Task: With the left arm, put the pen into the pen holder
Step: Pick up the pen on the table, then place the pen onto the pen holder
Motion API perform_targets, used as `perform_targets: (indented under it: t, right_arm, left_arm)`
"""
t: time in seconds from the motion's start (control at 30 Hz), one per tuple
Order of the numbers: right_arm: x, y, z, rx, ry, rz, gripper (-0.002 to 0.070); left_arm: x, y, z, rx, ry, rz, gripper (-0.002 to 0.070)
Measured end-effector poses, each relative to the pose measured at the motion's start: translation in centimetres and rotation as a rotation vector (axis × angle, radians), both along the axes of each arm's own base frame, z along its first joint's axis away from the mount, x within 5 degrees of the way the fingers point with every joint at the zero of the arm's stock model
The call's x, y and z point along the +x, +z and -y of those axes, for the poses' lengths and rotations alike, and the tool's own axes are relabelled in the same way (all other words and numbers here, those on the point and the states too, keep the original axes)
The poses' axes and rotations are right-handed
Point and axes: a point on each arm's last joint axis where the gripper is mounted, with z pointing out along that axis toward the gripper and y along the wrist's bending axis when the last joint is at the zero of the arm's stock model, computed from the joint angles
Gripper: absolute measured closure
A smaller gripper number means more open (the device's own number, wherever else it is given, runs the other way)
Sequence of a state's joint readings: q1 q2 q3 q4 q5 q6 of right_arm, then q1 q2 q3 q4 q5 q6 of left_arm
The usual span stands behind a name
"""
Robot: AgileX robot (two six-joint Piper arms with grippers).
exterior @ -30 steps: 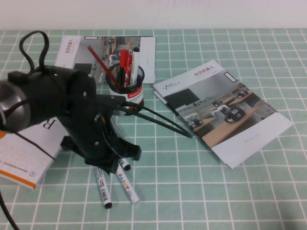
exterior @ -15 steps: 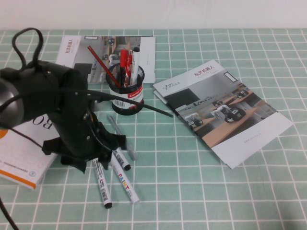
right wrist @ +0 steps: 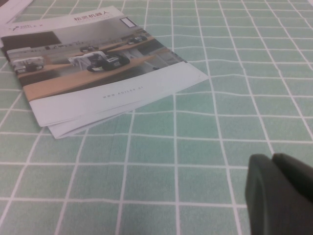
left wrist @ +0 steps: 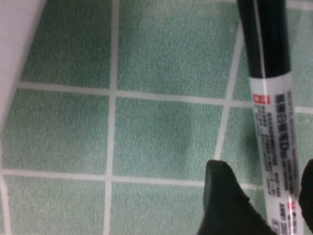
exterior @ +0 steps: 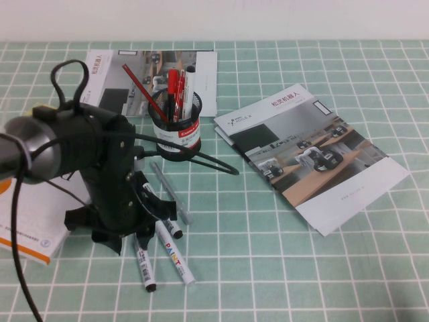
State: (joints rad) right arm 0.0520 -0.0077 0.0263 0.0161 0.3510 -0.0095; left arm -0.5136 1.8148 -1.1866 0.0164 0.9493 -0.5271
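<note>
Down near the worktop's (exterior: 322, 268) left edge, toward the front, the left arm (exterior: 74, 151) bends over a white booklet (exterior: 30, 228) lying there. Its left gripper (left wrist: 259, 196) hangs low over the pen (left wrist: 271, 142); the left wrist view shows its jaws apart, one dark finger on either side of the white barrel, and whether they touch it cannot be told. That pen lies flat on the green grid just front of the arm, its black end pointing to the front edge. Just beside it are a white marker with coloured lettering (exterior: 175, 256), a second black-capped marker (exterior: 167, 225) and a slim grey pen (exterior: 171, 194). Behind them, toward the back edge, stands the pen holder (exterior: 177, 134), already holding red pens. Further right lies a brochure (exterior: 315, 157). The right gripper (right wrist: 279, 193) hangs well above bare grid near that brochure, its jaws pressed together.
</note>
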Motion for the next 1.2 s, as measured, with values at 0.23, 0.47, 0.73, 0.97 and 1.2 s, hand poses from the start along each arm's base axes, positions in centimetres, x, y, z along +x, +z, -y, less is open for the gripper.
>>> perform_targets:
  t: [0.23, 0.47, 0.73, 0.97, 1.2]
  right_arm:
    - [0.0, 0.0, 0.0, 0.0, 0.0, 0.0, 0.0696]
    - [0.0, 0.0, 0.0, 0.0, 0.0, 0.0, 0.0696]
    - [0.0, 0.0, 0.0, 0.0, 0.0, 0.0, 0.0696]
    - [0.0, 0.0, 0.0, 0.0, 0.0, 0.0, 0.0696]
    - [0.0, 0.0, 0.0, 0.0, 0.0, 0.0, 0.0696]
  left_arm:
    - [0.4, -1.1, 0.2, 0.003, -0.023, -0.001, 0.0391]
    - [0.6, -1.7, 0.3, 0.014, -0.056, -0.011, 0.0414]
    - [0.7, -1.6, 0.1, 0.035, -0.145, 0.006, 0.0566]
    - [-1.2, 4.2, -0.6, -0.02, -0.219, 0.236, 0.0566]
    - [-5.4, 9.4, -2.8, -0.327, -0.261, 0.908, 0.0566]
